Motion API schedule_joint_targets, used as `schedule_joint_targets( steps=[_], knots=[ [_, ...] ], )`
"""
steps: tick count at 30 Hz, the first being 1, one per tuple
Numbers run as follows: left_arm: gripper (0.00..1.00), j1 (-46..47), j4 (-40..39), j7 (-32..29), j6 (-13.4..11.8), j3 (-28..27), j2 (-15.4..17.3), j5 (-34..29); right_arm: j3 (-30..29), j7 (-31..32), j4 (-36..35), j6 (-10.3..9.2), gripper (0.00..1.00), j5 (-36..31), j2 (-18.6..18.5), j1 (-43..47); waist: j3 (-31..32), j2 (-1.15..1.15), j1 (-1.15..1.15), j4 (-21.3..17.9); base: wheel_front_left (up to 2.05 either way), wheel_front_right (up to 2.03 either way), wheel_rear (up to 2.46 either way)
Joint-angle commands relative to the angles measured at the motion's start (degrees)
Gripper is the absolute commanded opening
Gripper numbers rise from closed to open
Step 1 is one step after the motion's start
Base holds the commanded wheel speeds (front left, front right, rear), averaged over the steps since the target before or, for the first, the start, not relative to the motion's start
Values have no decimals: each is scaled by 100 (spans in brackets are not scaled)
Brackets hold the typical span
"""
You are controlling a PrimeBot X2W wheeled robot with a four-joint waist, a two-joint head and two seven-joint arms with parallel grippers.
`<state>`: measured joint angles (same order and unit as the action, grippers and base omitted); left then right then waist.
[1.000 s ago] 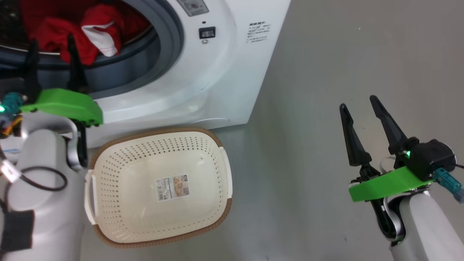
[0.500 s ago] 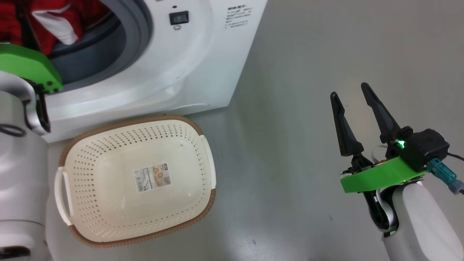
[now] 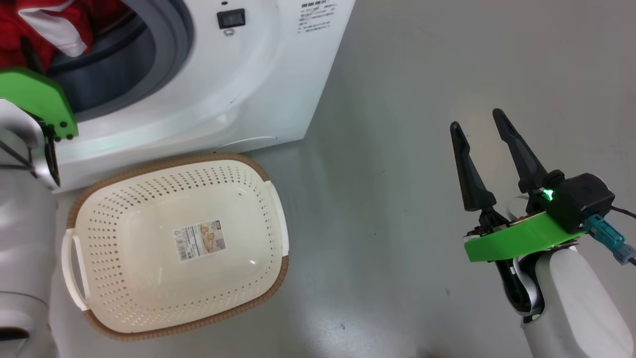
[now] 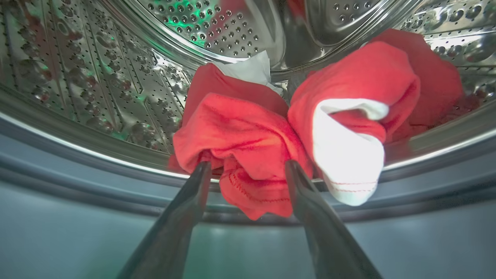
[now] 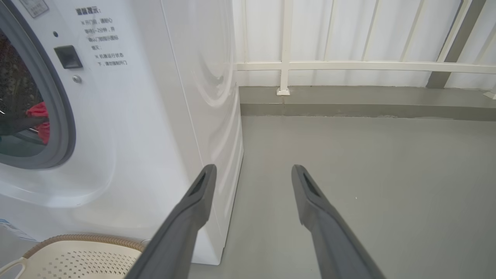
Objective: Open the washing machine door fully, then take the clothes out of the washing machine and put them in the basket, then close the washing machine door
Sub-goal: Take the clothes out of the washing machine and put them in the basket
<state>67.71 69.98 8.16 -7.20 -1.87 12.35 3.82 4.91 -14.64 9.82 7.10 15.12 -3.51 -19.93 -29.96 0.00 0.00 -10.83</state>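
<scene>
The washing machine (image 3: 238,89) stands at the upper left with its mouth open; its door is out of view. Red clothes (image 3: 30,20) with a white piece lie bunched at the drum's front lip. In the left wrist view my left gripper (image 4: 248,166) is open at the grey gasket (image 4: 116,201), and a fold of the red clothes (image 4: 240,131) hangs between its fingertips. The cream basket (image 3: 124,199) sits on the floor before the machine, holding no clothes. My right gripper (image 3: 476,120) hovers open over the floor to the right, nothing in it.
The grey floor (image 3: 397,149) stretches to the right of the machine (image 5: 155,116). A white railing (image 5: 348,66) on a low grey kerb closes the far side. A corner of the basket (image 5: 77,255) shows to the left of the right gripper (image 5: 252,168).
The head camera has turned, so machine and basket sit further left in the picture. My left gripper has moved down toward the drum opening. The right gripper stays open and about still.
</scene>
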Motion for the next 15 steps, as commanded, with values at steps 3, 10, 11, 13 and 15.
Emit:
schedule_joint_targets(
  steps=[3, 10, 11, 13, 15],
  knots=[
    [100, 141, -33, 21, -43, -1, 342, -65, 161, -36, -144, 39, 100, 110, 4, -30, -37, 0, 0, -26, 0, 0, 0],
    [100, 244, 95, 13, -66, 84, 398, -57, 184, -36, -134, 39, 100, 140, 10, -62, -139, 0, 0, -119, 0, 0, 0],
    [100, 261, 107, 16, -64, 92, 403, -50, 181, -36, -136, 39, 100, 144, 12, -63, -153, 0, 0, -133, 0, 0, 0],
    [100, 291, 129, 29, -57, 105, 415, -34, 177, -36, -137, 39, 100, 150, 13, -67, -177, 0, 0, -154, 0, 0, 0],
    [100, 311, 153, 37, -51, 121, 425, -20, 169, -36, -140, 39, 100, 150, 16, -68, -191, 0, 0, -171, 0, 0, 0]
  ],
)
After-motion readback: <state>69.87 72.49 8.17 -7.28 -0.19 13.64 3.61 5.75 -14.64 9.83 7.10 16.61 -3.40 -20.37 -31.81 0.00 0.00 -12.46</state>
